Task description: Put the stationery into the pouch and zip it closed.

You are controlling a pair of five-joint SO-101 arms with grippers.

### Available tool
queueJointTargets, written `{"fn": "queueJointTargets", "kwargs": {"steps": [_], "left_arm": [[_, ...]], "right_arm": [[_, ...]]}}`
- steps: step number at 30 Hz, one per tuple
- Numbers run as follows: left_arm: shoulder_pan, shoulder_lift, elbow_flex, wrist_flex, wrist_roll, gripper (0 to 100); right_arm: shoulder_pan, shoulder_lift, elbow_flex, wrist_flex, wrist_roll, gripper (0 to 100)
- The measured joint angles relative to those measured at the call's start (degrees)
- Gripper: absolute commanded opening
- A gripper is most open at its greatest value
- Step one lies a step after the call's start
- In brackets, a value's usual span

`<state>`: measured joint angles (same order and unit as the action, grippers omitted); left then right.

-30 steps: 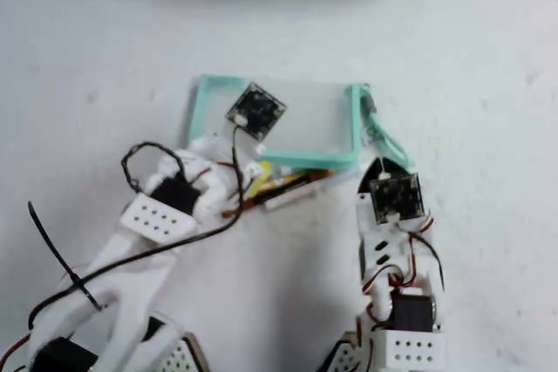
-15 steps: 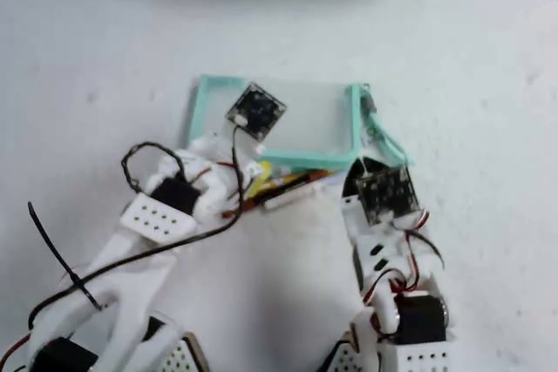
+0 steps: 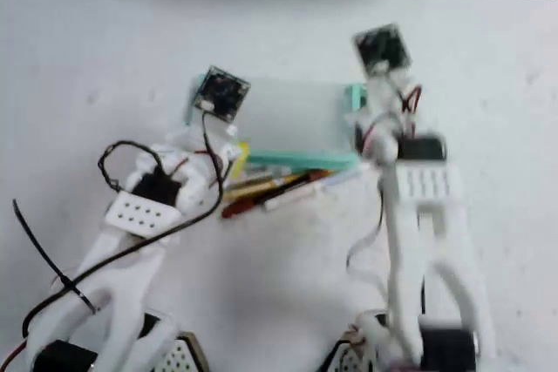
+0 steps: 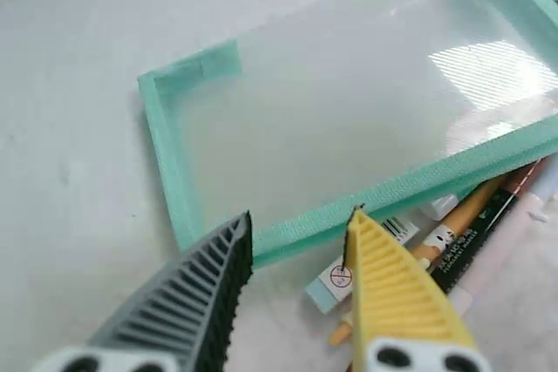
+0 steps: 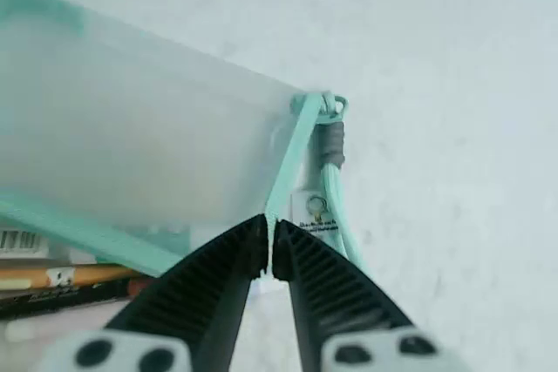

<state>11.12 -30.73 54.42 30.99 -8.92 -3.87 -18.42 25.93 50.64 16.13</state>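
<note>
Pinching the pouch (image 3: 296, 115), flat mid-table, at its zip end with the right gripper (image 5: 270, 233), fingers clamped, swung forward from the near side moments ago. Straddling its near edge with the left gripper (image 4: 301, 219), fingers apart. Leaving pens (image 3: 279, 187) outside alongside: filling still ahead.

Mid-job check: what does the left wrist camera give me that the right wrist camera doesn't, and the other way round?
Left wrist: the open left end effector straddling the pouch's long green edge, plus the short end with its corner. Right wrist: the right end effector pinched on the green trim just below the zipper pull, seen close up. Both: the see-through pouch, the pencils lying along its edge, and the white table.
</note>
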Motion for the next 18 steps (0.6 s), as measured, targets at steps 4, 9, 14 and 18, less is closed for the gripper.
{"fn": "queueJointTargets", "kwargs": {"steps": [4, 9, 14, 18], "left_arm": [[0.00, 0.00, 2.02, -3.60, 0.00, 20], [0.00, 0.00, 2.64, -5.10, 0.00, 20], [0.00, 0.00, 2.64, -5.10, 0.00, 20], [0.00, 0.00, 2.64, -5.10, 0.00, 20]], "right_arm": [[3.43, 16.79, -13.01, 1.93, -2.73, 14.2], [3.69, 33.41, -27.87, 5.80, -2.02, 19.0], [3.78, 47.12, -41.58, 8.62, -1.67, 19.1], [4.13, 57.23, -50.46, 8.79, -1.67, 19.1]]}}
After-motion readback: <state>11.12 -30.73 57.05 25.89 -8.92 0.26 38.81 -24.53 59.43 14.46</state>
